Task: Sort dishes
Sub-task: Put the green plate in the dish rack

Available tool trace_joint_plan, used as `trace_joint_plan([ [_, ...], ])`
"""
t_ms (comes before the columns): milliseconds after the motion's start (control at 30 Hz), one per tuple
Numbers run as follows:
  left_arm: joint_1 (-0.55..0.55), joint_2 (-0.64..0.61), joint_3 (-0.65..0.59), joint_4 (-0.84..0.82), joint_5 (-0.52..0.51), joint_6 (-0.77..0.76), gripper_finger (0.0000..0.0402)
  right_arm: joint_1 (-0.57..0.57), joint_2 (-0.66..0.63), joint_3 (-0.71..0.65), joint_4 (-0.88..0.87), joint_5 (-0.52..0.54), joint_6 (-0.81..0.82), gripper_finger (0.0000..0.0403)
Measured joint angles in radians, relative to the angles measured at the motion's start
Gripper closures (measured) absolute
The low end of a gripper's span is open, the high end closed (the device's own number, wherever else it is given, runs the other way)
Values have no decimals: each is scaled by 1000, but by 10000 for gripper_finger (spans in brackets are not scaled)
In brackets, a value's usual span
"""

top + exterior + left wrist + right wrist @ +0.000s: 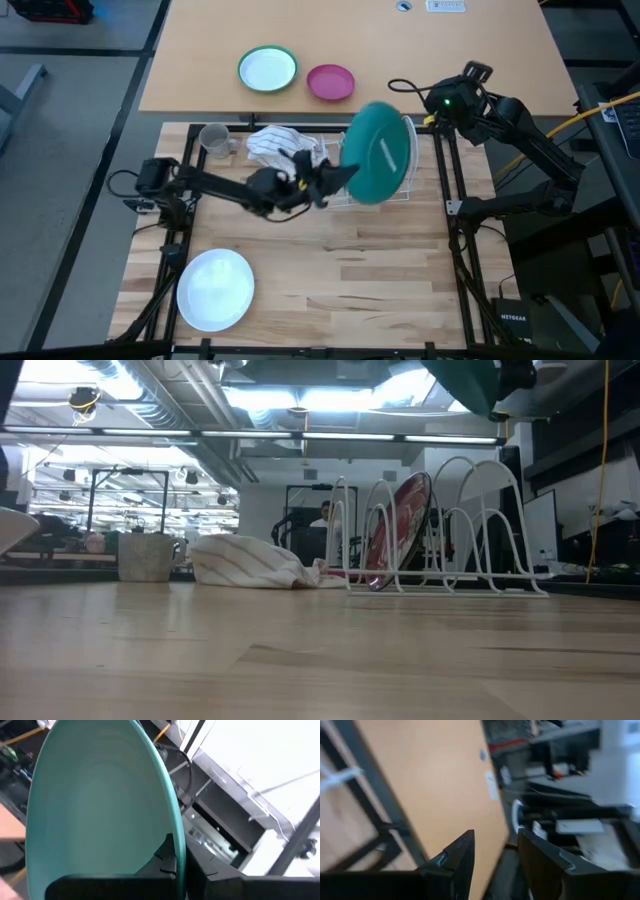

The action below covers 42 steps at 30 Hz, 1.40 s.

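Observation:
My left gripper (338, 177) is shut on a dark green plate (381, 152) and holds it above the white wire dish rack (440, 575). The plate's lower part shows at the top of the low view (460, 385). A red-brown glossy plate (400, 530) stands on edge in a rack slot. A white rim (410, 150) shows just past the green plate. A large white plate (215, 288) lies flat on the table at the near left. My right gripper (437, 108) is open and empty at the rack's far right. My left gripper pinches the green plate's rim (179, 851) between its two fingers, one finger (167, 860) on the hollow face and one (202, 862) on the back. The fingers come from the table's left. The plate is lifted clear of the rack, tilted steeply on edge.
A grey cup (213, 138) and a striped white cloth (285, 145) lie left of the rack. On the tan table beyond stand a small green-rimmed white plate (267, 70) and a pink bowl (330, 82). Bare wood lies in the near middle and right.

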Motion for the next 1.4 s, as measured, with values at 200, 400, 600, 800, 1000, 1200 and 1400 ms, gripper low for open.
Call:
trace_joint_plan([
  [200,91,97,124,-28,8,-3,401,0,0,0,0,45,0,248],
  [400,156,161,222,-102,1,-41,401,0,0,0,2,40,3,248],
  [600,186,266,319,-151,-5,-116,401,0,0,0,5,33,4,248],
  [800,207,353,408,-236,-38,-119,401,0,0,0,7,1,6,248],
  [1000,219,362,435,-347,-45,-126,395,0,0,0,8,-48,6,248],
  [1200,221,363,435,-363,-52,-61,366,0,0,0,8,-56,6,248],
  [1400,220,363,435,-402,-48,46,331,0,0,0,8,-59,6,248],
])
